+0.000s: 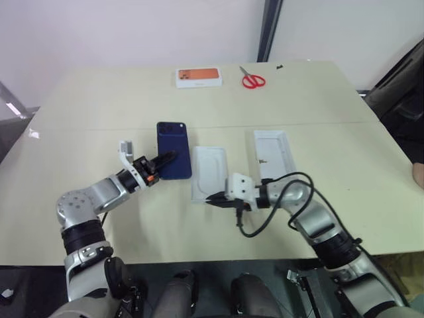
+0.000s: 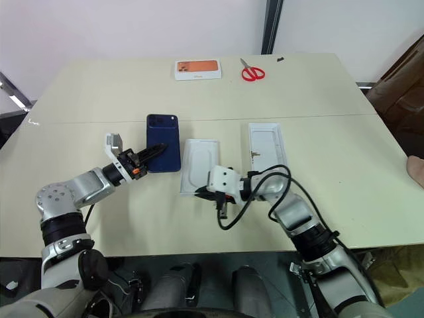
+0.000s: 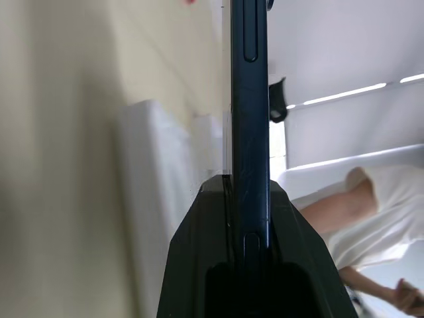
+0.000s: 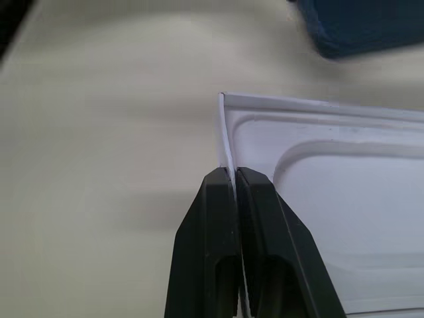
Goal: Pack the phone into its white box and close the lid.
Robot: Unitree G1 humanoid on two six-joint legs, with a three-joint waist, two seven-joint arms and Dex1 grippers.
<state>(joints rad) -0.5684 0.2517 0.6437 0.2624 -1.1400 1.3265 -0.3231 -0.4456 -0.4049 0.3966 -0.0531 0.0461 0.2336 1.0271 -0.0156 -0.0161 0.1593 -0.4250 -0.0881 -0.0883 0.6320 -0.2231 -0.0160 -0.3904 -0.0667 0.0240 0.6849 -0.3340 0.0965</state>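
Note:
The dark navy phone (image 1: 174, 149) is held level above the table, just left of the middle, camera cluster at its far corner. My left gripper (image 1: 162, 161) is shut on its left long edge; the left wrist view shows the phone (image 3: 250, 119) edge-on between the fingers. The white box (image 1: 209, 169), open side up with a rounded recess in its floor, lies right beside the phone. My right gripper (image 1: 211, 199) is shut on the box's thin wall at its near left corner, seen close in the right wrist view (image 4: 233, 173). The lid (image 1: 271, 152) lies inside-up to the right, with a small dark mark.
An orange-topped white box (image 1: 198, 77) and red scissors (image 1: 252, 79) sit near the table's far edge. A seam runs across the tabletop (image 1: 331, 126). A person's hand (image 1: 419, 173) shows at the right border. A black cable (image 1: 265, 222) loops from my right wrist.

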